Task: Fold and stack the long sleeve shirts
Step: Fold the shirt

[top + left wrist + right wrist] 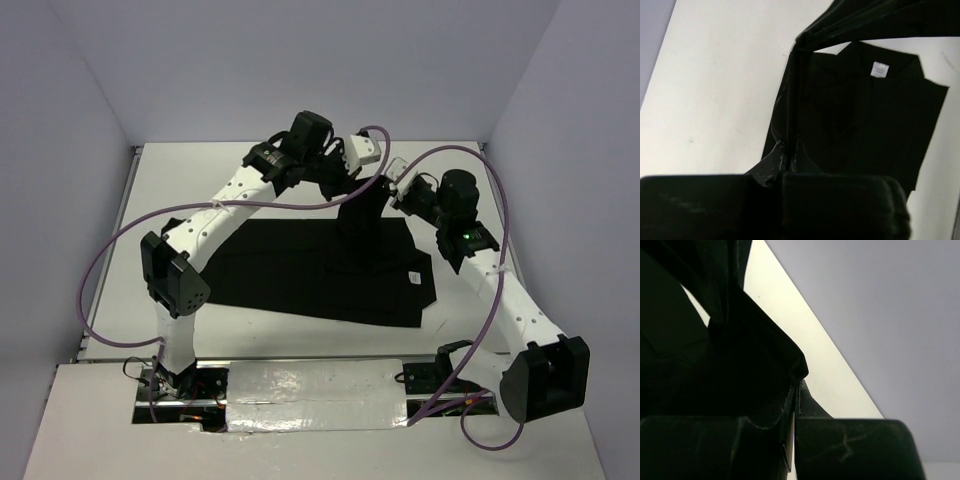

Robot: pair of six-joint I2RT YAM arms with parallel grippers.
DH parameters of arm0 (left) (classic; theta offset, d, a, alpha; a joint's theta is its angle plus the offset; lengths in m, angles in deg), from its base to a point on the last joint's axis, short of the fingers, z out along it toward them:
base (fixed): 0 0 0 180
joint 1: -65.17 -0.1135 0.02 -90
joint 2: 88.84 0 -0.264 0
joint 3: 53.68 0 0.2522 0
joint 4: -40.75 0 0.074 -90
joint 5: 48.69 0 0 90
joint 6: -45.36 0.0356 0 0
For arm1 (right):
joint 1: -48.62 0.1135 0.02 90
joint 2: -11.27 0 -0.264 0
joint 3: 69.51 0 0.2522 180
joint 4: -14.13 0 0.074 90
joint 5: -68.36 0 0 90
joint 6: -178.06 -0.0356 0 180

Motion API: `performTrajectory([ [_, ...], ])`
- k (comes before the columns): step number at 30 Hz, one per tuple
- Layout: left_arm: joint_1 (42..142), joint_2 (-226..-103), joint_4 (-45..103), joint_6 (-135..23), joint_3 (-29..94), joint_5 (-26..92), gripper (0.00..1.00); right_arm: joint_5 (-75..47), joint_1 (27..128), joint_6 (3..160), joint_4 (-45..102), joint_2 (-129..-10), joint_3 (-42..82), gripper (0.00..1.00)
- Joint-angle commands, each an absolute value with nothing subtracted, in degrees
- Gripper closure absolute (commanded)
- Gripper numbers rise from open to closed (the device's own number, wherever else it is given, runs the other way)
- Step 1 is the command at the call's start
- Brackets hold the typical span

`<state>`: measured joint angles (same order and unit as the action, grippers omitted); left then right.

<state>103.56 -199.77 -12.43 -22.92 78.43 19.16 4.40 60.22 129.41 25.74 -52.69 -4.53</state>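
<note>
A black long sleeve shirt lies spread flat on the white table, its small white tag near the right edge. Part of its fabric is pulled up off the table at the far middle, stretched between both grippers. My left gripper is shut on that raised fabric; in the left wrist view the left gripper pinches a taut black band above the shirt body and the tag. My right gripper is shut on the same raised cloth, and the right gripper holds a black fold.
A foil-taped strip runs along the near edge between the arm bases. Purple cables loop beside both arms. Grey-lilac walls close in the table on the left, back and right.
</note>
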Motion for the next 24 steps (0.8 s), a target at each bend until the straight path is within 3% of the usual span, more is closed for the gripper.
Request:
performTrajectory([
  [1,98.83,-198.35,-16.17,-28.99,80.41,13.02,1.0,-1.35,56.36,129.89,28.07,-52.01,-3.18,1.0],
  [7,98.83,-197.73,-12.39,-28.48,75.68,12.57,1.0,-2.2,57.06,131.65,25.69,-51.66,-7.49,1.0],
  [12,99.0,-198.87,-9.05,-23.91,74.43,20.56,1.0,-6.87,57.06,134.03,24.82,-52.8,-8.46,1.0],
  [18,101.37,-198.0,-13.43,-13.46,74.61,20.58,1.0,-8.53,59.87,135.53,27.8,-48.06,-9.69,1.0],
  [24,104.36,-193.0,-18.98,-2.02,59.09,18.02,0.94,-11.01,69.18,132.45,35.79,-42.53,-19.16,0.98],
])
